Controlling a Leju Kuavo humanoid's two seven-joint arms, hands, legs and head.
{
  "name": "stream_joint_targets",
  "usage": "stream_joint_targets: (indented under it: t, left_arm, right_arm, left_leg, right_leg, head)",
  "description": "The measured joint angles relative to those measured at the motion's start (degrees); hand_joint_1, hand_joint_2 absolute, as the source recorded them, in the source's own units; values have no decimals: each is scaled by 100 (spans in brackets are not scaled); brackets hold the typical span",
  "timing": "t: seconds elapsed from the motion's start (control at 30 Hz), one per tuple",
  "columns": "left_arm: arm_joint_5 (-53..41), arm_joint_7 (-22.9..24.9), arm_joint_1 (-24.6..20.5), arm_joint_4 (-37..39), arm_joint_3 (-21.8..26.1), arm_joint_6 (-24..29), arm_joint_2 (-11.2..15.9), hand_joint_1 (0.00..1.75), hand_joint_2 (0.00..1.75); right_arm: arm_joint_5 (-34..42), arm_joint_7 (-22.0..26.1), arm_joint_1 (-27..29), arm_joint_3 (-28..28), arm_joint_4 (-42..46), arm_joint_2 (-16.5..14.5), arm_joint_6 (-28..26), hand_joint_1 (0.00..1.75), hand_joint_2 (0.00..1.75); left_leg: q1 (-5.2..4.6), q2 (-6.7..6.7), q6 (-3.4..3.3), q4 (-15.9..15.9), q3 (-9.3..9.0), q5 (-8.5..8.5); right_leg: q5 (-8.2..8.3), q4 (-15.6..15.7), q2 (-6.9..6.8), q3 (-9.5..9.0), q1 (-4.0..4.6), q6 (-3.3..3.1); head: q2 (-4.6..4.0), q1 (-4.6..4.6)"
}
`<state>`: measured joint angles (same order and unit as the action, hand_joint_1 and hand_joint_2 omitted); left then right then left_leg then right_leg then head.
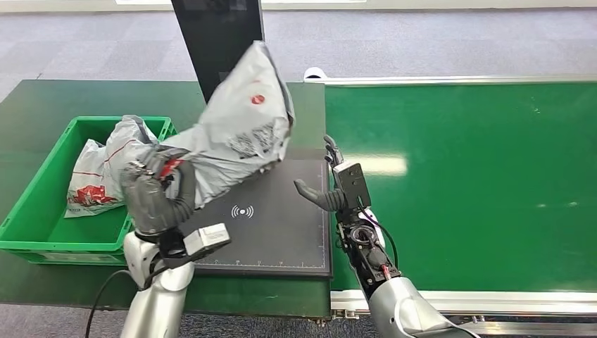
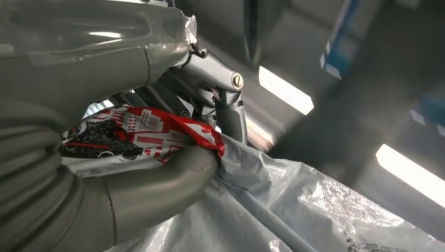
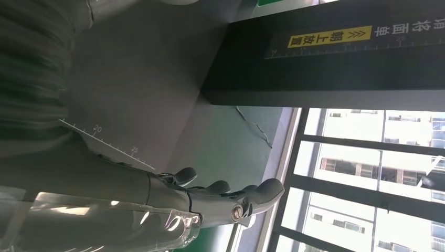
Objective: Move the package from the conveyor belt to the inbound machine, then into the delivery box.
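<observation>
Package (image 1: 236, 134) off conveyor belt (image 1: 457, 183), gripped at one end by left hand (image 1: 156, 197), lifted over left edge of inbound machine (image 1: 281, 218). Right hand (image 1: 331, 191) spread, holding nothing. Transfer into delivery box (image 1: 32, 211) apparently pending.

The left arm comes up from the near left, its silver forearm bent so the wrist points away and slightly right. The left hand (image 1: 156, 193) is closed, dark fingers (image 2: 231, 113) and thick grey thumb clamped on a bunched end of the package (image 1: 236, 130), which it holds raised (the left wrist view shows the thumb pressing a red-printed fold against the fingers). The right arm reaches in from the near right, forearm angled toward the far left. The right hand (image 1: 327, 186) holds nothing, thumb stuck out leftward, fingers (image 3: 231, 191) apart and only lightly bent.
</observation>
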<state>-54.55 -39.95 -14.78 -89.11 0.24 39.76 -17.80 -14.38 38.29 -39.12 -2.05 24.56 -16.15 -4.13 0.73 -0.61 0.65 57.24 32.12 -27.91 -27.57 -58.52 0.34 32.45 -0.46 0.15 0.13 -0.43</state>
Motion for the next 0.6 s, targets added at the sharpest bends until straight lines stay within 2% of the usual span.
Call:
stream_joint_targets:
  t: [0.13,0.3,0.4,0.53,0.6]
  left_arm:
    - [-389,0,-25,-499,537,0,-36,175,175]
    - [-456,0,-293,-328,1491,0,-56,175,175]
    - [-653,44,-605,173,2190,0,-60,175,175]
    - [-1343,447,-1109,1206,3319,0,-22,175,175]
    - [-1431,504,-1256,1575,3688,0,23,175,175]
  right_arm:
    - [5,0,12,-20,13,7,-9,0,175]
    - [12,-5,12,-38,28,10,-12,0,175]
    - [4,-8,10,-50,32,11,-2,0,175]
    - [-11,-15,9,-88,32,9,15,0,175]
    - [-13,-18,9,-105,32,8,15,0,175]
  left_leg:
    - [1,0,1,-1,0,1]
    - [0,0,0,0,-1,1]
    - [0,-1,0,0,-1,2]
    - [0,1,0,0,-1,3]
    - [0,1,0,0,0,4]
  right_leg:
    - [0,-1,-1,0,1,0]
    - [0,-1,0,0,1,0]
    - [1,-1,-1,-1,0,0]
    - [3,-3,1,1,1,-2]
    - [3,-3,2,3,1,-2]
  head:
    - [0,1]
    - [-1,1]
    - [-1,2]
    - [0,1]
    - [0,1]
